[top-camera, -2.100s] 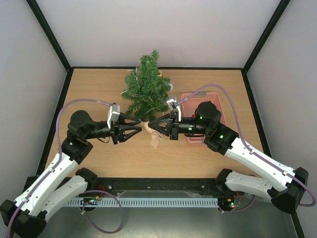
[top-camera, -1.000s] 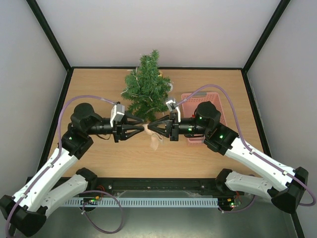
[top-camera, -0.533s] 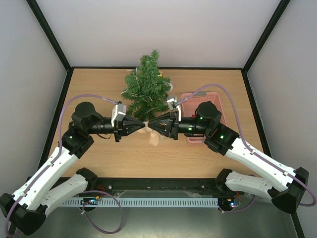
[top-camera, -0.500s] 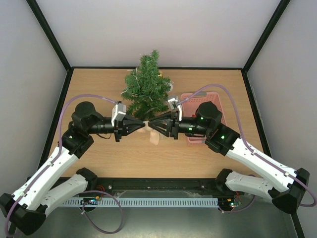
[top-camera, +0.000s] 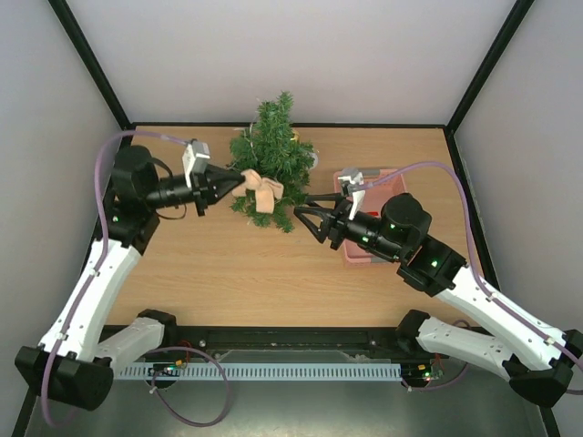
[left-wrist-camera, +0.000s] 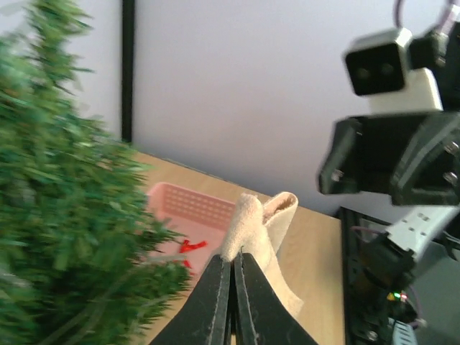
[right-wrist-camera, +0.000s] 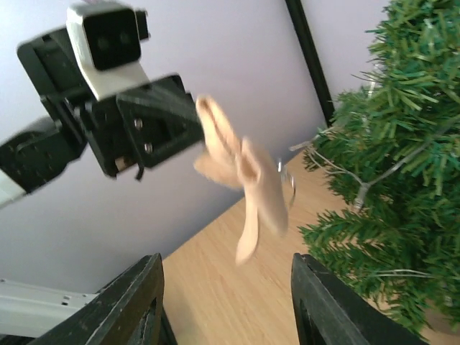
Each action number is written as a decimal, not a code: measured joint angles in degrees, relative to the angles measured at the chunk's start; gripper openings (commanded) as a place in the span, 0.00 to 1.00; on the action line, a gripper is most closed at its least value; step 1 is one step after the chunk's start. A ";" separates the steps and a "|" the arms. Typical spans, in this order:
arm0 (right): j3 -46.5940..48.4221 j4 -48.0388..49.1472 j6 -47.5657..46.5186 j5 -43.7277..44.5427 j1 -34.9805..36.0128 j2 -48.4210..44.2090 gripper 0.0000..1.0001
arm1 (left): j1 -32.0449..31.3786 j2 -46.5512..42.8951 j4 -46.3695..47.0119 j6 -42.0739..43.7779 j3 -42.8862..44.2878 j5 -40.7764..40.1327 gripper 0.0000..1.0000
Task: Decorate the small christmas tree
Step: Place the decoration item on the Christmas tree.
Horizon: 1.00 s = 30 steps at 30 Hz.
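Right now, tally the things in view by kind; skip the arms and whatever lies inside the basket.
tree: 1
basket: 1
bow: 1
Total: 3

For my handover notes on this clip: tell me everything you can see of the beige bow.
The beige bow looks like soft fabric ribbon: two loops, hanging tails and a thin wire ring. The left gripper, shut, pinches one loop and holds it in the air by the lower branches of the small christmas tree. Whether it touches the needles is unclear.
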 measured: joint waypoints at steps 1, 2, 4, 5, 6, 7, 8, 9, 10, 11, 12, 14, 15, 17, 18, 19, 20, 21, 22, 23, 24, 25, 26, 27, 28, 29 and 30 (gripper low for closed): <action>0.00 -0.63 -0.46 0.59 0.00 0.02 0.45 | 1.77 1.38 -1.11 0.17 1.75 0.76 0.02; 0.04 -1.11 -0.90 1.16 0.00 0.02 0.45 | 3.08 2.80 -2.10 0.59 3.50 1.29 0.02; 0.39 -1.77 -1.53 1.84 0.00 0.02 0.45 | 4.81 5.77 -4.00 1.51 6.88 2.29 0.02; 0.52 -1.84 -1.75 2.08 0.00 0.02 0.45 | 5.92 7.30 -4.92 1.95 8.57 3.02 0.02; 0.63 -1.88 -1.92 2.25 0.00 0.00 0.45 | 6.91 9.01 -5.60 2.16 10.14 3.89 0.02; 0.70 -1.92 -2.12 2.40 0.00 -0.02 0.46 | 8.17 10.60 -6.14 2.29 11.45 4.66 0.02; 0.74 -2.10 -2.27 2.47 0.00 -0.04 0.46 | 8.83 11.47 -6.43 2.32 12.04 5.03 0.02; 0.76 -2.29 -2.49 2.60 0.00 -0.11 0.45 | 9.70 12.74 -6.84 2.34 12.90 5.66 0.02; 0.76 -2.64 -2.78 2.73 0.00 -0.22 0.45 | 10.47 14.08 -7.13 2.38 13.70 6.32 0.02; 0.76 -3.10 -3.04 2.89 0.00 -0.42 0.46 | 11.04 15.04 -7.19 2.43 14.14 6.71 0.02; 0.76 -3.52 -3.21 3.10 0.00 -0.72 0.45 | 11.67 16.09 -7.54 2.45 14.64 7.39 0.02; 0.76 -4.00 -3.45 3.52 0.00 -1.46 0.45 | 12.63 18.29 -8.28 2.32 15.67 8.83 0.02; 0.74 -4.22 -3.58 3.74 0.00 -1.90 0.45 | 12.87 19.19 -8.50 2.25 16.11 9.31 0.02; 0.61 -4.42 -3.76 3.98 0.00 -2.99 0.46 | 13.16 20.92 -8.81 1.97 16.92 9.92 0.02; 0.46 -4.44 -3.87 4.11 0.00 -3.54 0.45 | 13.20 21.49 -8.83 1.88 17.18 10.14 0.02; 0.24 -4.48 -4.04 4.24 0.00 -4.24 0.46 | 13.20 22.16 -8.85 1.70 17.51 10.43 0.02; 0.11 -4.55 -4.13 4.37 0.00 -4.70 0.46 | 13.20 22.73 -8.90 1.53 17.88 10.73 0.02; 0.07 -4.66 -4.28 4.50 0.00 -4.98 0.45 | 13.20 23.30 -8.90 1.36 18.32 11.10 0.02; 0.07 -4.74 -4.39 4.63 0.00 -5.25 0.46 | 13.20 23.80 -8.87 1.14 18.71 11.37 0.02; 0.07 -4.76 -4.52 4.85 0.00 -5.35 0.46 | 13.20 24.37 -8.72 0.79 19.06 11.69 0.02; 0.07 -4.81 -4.61 5.03 0.00 -5.40 0.46 | 13.20 24.87 -8.26 0.31 19.30 12.02 0.02; 0.07 -4.92 -4.72 5.18 0.00 -5.40 0.46 | 13.20 25.29 -7.87 -0.26 19.45 12.24 0.02; 0.07 -5.09 -4.87 5.29 0.00 -5.40 0.46 | 13.18 25.75 -7.39 -0.83 19.67 12.35 0.02; 0.07 -5.35 -5.05 5.42 0.00 -5.40 0.46 | 13.16 26.32 -6.93 -1.36 19.93 12.44 0.02; 0.07 -5.53 -5.18 5.44 0.00 -5.40 0.46 | 13.11 26.82 -6.62 -1.66 20.22 12.48 0.02; 0.07 -5.75 -5.38 5.51 0.00 -5.40 0.46 | 13.09 27.52 -6.62 -1.99 20.76 12.57 0.02; 0.07 -5.97 -5.51 5.57 0.00 -5.40 0.46 | 13.07 28.33 -6.62 -2.19 21.44 12.63 0.02</action>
